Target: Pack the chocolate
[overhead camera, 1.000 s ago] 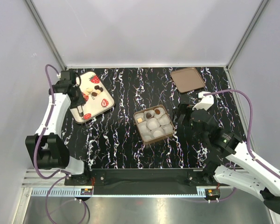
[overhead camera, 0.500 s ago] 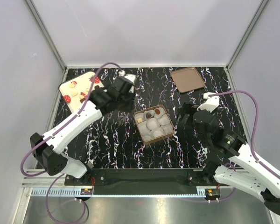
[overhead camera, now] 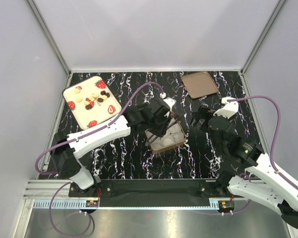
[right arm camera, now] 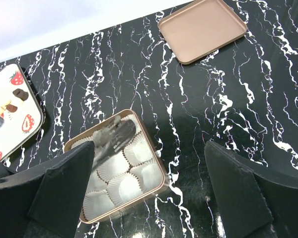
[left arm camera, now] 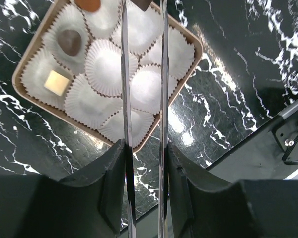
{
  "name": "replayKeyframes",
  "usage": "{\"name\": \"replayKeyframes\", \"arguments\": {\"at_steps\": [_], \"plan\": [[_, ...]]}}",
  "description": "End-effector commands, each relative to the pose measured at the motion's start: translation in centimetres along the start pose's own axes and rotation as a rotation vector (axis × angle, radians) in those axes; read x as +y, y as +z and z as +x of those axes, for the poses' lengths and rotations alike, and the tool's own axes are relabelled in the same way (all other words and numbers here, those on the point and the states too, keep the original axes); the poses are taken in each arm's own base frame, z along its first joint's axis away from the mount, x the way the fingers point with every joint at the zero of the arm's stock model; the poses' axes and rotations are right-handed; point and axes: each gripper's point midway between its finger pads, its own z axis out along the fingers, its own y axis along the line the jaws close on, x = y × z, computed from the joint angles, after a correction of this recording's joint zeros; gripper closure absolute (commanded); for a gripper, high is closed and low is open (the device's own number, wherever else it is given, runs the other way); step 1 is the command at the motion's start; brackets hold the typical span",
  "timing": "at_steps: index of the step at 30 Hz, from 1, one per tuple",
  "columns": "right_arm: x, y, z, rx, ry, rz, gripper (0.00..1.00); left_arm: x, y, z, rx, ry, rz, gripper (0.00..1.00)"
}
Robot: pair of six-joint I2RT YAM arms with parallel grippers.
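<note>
Black marbled table [overhead camera: 114,158]. My left gripper [left arm camera: 142,15] hangs over the box [left arm camera: 200,49], pinching 1 dark chocolate [left arm camera: 141,3]. 3 of 9 cups filled, 6 empty. More pieces [overhead camera: 100,96] wait on the strawberry tray [overhead camera: 72,94]. My right gripper [right arm camera: 149,148] is spread wide, idle. Early going, I judge.

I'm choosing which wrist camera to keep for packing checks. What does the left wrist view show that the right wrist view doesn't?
Only the left wrist view: the left pincer shut on a brown chocolate above the box, plus a dark piece and a cream square sitting in cups.
Only the right wrist view: the lid, the strawberry plate with loose pieces, and the open right pincer.
Both: the box of white paper cups on the table.
</note>
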Motion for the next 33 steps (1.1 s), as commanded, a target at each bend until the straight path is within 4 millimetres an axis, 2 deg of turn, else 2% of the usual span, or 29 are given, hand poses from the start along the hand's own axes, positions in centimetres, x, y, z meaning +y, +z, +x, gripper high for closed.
{"name": "replayKeyframes", "arguments": {"at_steps": [1,5,18,24,33], "plan": [[-0.4,-0.3,-2.0,-0.054,0.043,0.030,0.00,-1.2,0.8,-0.3,-0.017,0.012,0.035,0.68],[-0.2,-0.1,-1.7,-0.047,0.043,0.025,0.00,-1.0,2.1,1.6,0.026,0.009,0.006,0.67],[-0.2,-0.1,-1.6,-0.047,0.049,0.023,0.00,-0.3,4.4,3.3,0.056,0.005,-0.032,0.62],[-0.2,-0.1,-1.5,-0.046,0.049,0.024,0.00,0.0,4.8,2.9,0.051,0.011,-0.054,0.58],[0.1,0.2,-1.4,-0.043,0.044,0.022,0.00,0.2,3.5,1.5,0.013,0.017,-0.071,0.53]]}}
